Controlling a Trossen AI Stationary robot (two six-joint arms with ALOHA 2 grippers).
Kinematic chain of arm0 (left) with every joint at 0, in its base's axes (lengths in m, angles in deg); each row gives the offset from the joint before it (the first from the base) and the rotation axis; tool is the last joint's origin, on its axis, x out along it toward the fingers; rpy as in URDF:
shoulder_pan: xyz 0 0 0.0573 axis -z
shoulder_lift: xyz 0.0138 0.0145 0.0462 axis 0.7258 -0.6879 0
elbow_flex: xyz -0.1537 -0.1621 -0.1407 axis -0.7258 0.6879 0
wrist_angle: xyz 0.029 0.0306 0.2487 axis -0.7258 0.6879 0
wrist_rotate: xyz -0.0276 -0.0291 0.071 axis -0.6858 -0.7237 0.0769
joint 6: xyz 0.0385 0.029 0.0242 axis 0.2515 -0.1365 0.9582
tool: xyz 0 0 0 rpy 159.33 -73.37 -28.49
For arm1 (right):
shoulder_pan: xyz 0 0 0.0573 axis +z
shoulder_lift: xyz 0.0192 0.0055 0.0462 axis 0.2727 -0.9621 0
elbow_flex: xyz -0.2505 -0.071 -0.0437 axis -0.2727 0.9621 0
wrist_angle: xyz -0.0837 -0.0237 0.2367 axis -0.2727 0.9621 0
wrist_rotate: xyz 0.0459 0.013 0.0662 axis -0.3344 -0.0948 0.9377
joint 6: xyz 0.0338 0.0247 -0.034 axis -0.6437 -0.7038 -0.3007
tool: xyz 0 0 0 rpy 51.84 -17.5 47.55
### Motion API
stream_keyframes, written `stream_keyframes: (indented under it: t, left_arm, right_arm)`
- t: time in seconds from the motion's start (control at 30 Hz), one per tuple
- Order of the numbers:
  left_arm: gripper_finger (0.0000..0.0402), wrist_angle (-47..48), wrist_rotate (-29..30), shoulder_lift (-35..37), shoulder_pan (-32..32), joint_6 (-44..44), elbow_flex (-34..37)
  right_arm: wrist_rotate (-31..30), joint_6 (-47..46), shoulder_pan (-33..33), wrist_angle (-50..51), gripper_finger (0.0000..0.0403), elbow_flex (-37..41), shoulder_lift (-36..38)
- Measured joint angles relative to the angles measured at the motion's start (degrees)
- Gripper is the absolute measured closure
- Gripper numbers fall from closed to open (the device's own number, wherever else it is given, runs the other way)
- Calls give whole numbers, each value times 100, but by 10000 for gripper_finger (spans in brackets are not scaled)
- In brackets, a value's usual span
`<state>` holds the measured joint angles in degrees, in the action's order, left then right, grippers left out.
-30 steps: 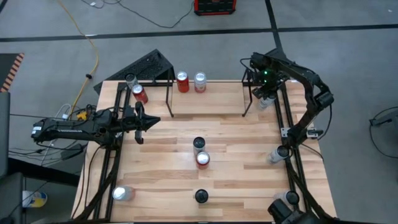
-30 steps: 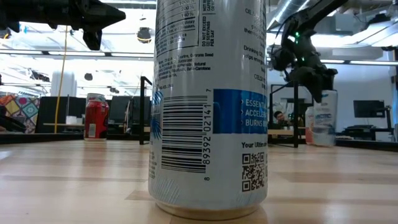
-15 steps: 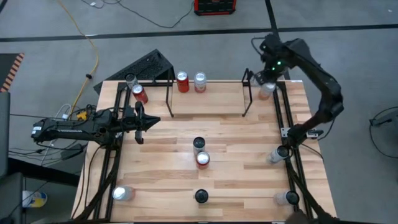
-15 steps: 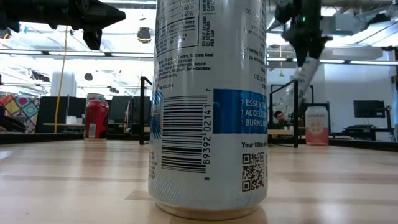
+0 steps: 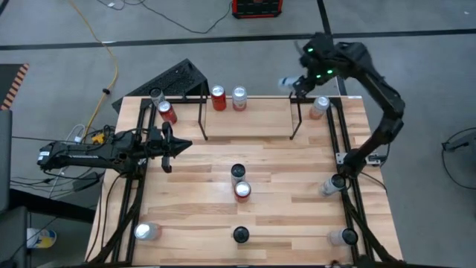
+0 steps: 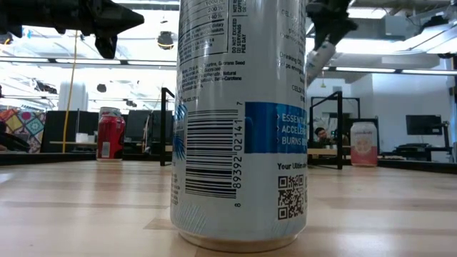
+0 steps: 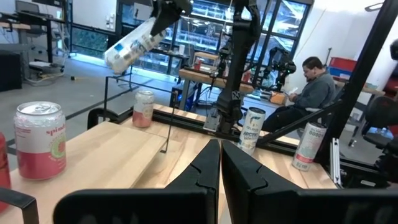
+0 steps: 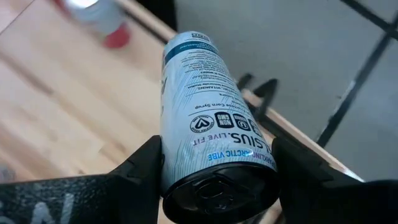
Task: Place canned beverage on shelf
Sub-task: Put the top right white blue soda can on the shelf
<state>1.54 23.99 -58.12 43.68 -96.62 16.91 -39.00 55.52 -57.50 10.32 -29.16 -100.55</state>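
Right hand point(image 8: 214, 180) clamps tilted slim can point(image 8: 208, 124) high above shelf point(image 5: 245, 112); could slip or clip the end loop.

Left hand point(image 7: 220, 180) shut, empty.

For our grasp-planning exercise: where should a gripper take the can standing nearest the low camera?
Around the mid-body of the white-and-blue can, coming in level from either side: it stands upright, straight-walled, with nothing close beside it.

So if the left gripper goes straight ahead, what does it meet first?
Likely the right arm's base across the table; the left gripper seems to pass beside a leg of the shelf.
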Motion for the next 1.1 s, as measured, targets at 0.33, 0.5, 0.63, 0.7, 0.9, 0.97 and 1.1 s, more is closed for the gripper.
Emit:
stream_keyframes:
  t: [0.33, 0.5, 0.63, 0.7, 0.9, 0.97, 1.1]
  left_arm:
    - [401, 0, -4, 0, -1, -132, 0]
    - [401, 0, -2, 0, -2, -145, 0]
    - [401, 0, 29, 0, -2, -155, 0]
    - [401, 0, 30, 0, -2, -172, 0]
    - [401, 0, 33, 0, -2, -257, 0]
    - [401, 0, 35, 0, -2, -257, 0]
    - [401, 0, 35, -1, -2, -300, 0]
  right_arm:
    - [19, 438, 797, 337, 181, -476, -1403]
    - [191, 783, 1042, 359, 181, -707, -2048]
    - [370, 1017, 1188, 353, 181, -860, -2353]
    - [409, 1042, 1240, 355, 181, -886, -2408]
    - [410, 1185, 1314, 364, 180, -935, -2416]
    - [425, 1183, 1285, 361, 180, -934, -2373]
    - [465, 1185, 1231, 355, 180, -935, -2225]
